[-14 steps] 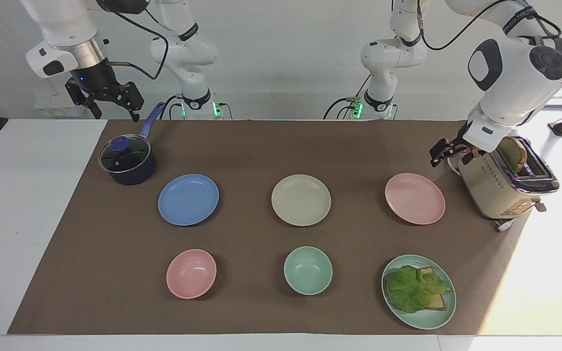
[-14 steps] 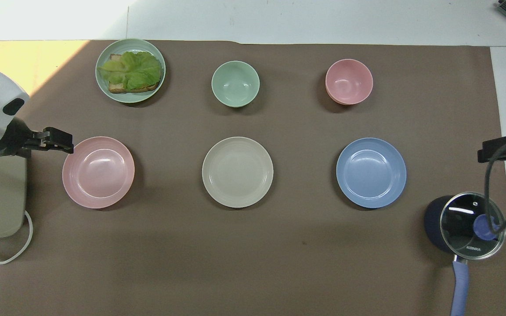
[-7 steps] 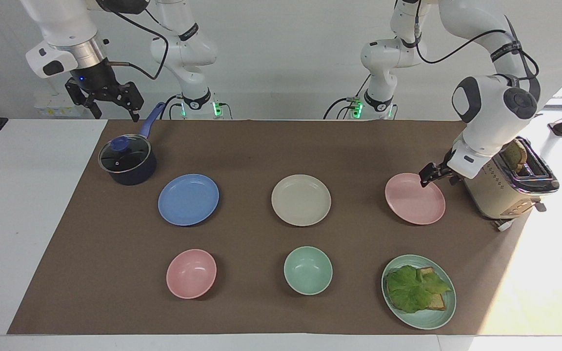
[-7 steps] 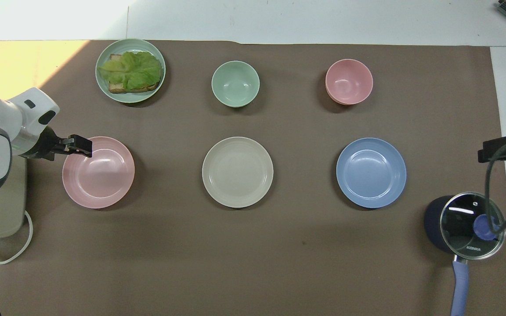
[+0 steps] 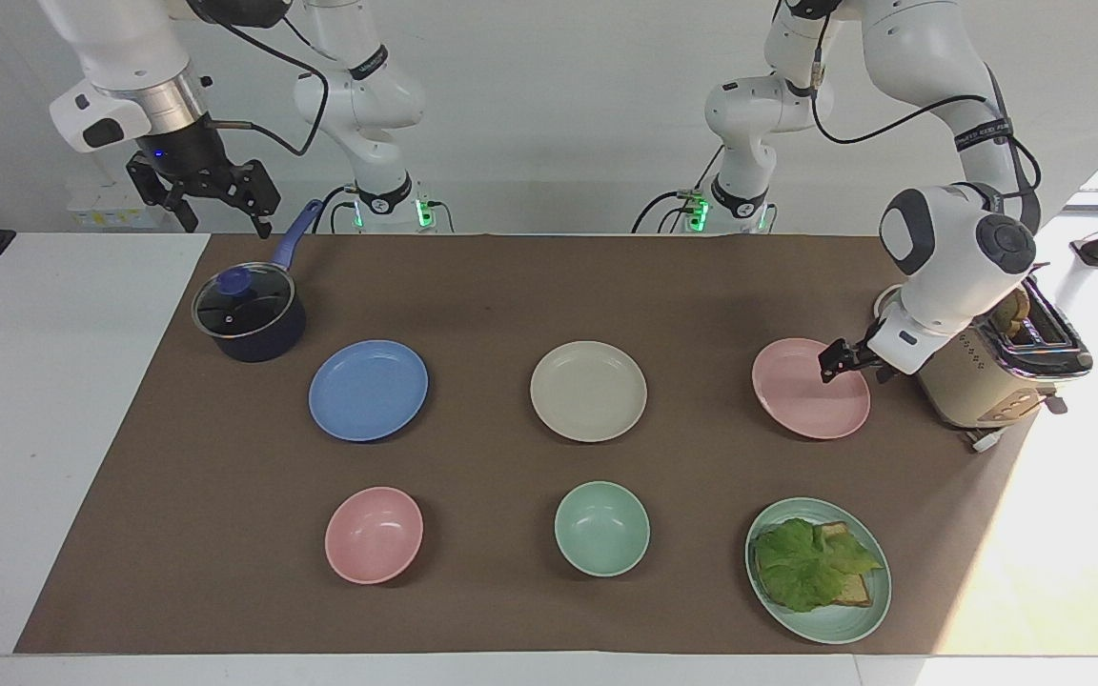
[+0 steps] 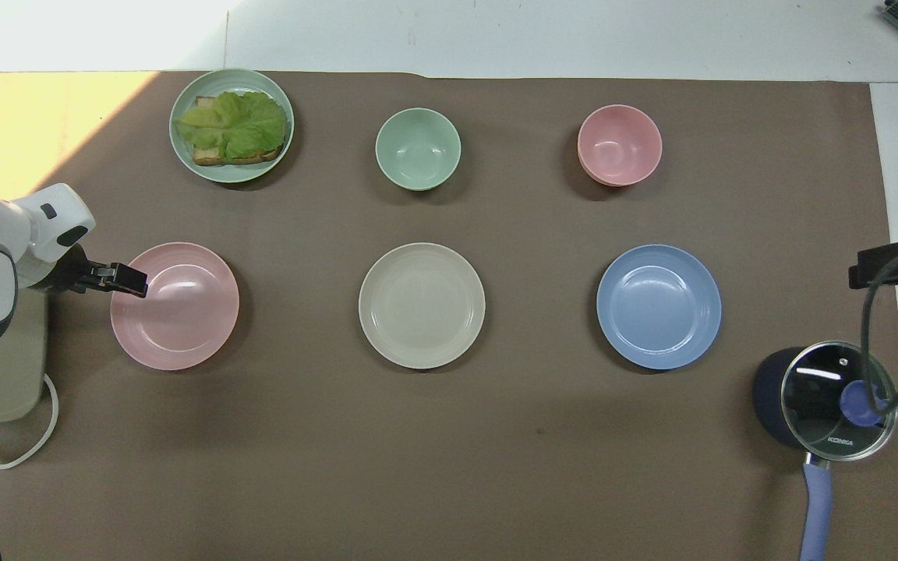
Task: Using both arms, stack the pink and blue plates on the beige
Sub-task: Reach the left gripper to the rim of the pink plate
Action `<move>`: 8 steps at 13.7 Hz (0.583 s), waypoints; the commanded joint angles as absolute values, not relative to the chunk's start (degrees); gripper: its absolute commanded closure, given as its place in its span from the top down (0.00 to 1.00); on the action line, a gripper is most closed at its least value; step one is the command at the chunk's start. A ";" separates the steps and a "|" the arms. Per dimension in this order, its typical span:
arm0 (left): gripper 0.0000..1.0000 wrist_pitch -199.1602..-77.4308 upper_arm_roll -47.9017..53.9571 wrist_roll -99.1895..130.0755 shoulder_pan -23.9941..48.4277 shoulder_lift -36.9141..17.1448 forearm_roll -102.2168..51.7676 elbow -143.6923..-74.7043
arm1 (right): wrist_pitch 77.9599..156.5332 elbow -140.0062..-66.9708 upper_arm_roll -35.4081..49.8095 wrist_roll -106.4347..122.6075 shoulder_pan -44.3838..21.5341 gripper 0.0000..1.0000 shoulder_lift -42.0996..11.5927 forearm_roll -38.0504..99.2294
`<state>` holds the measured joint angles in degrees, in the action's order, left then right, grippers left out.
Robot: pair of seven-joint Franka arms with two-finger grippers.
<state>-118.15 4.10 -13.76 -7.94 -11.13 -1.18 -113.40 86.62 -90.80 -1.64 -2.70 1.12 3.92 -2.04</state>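
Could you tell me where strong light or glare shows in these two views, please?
Facing view: sunlight washes out the table edge by the toaster, at the left arm's end. Overhead view: the same patch bleaches the mat corner, and a highlight streaks the pot's glass lid.

Bright, sharp pictures; sunlight glares on the mat (image 5: 1035, 572) at the left arm's end.

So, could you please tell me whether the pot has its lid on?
On: the glass lid sits flat on the pot.
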 commanded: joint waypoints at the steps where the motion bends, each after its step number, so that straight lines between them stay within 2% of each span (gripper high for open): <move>1: 1.00 -120.93 4.31 -16.87 -8.17 -10.63 -0.09 -116.10 | 86.22 -90.35 -1.49 -1.05 1.76 1.00 3.87 -2.46; 8: 1.00 -125.77 4.31 -16.79 -8.00 -13.71 -0.09 -118.83 | 86.22 -90.44 -1.49 -0.97 1.76 1.00 3.87 -2.46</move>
<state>-123.48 4.24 -16.36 -7.97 -13.10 -1.10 -117.79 86.62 -90.80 -1.66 -2.70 1.12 3.92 -2.04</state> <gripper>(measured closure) 0.000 0.000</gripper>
